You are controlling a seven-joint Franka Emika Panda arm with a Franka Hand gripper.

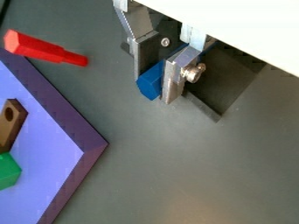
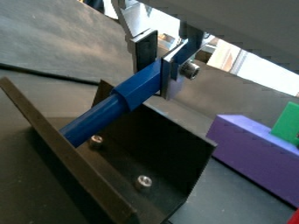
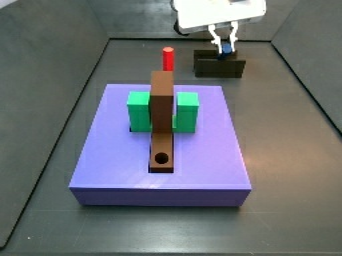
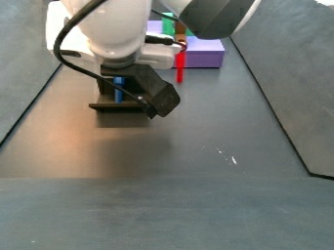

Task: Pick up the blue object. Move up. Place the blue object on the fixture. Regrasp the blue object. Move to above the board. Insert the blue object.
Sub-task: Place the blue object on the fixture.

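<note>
My gripper is shut on the upper end of the blue object, a slim blue peg. The peg slants down, and its lower end rests inside the fixture, a dark open-fronted holder. In a wrist view the peg's end shows between the silver fingers. In a side view the gripper hangs over the fixture at the far right, behind the board. In a side view the gripper and the fixture are partly hidden by the arm.
The lavender-blue board bears two green blocks and a brown strip with a round hole, and a red peg stands beside the board. The red peg also shows in a wrist view. Dark walls border the floor.
</note>
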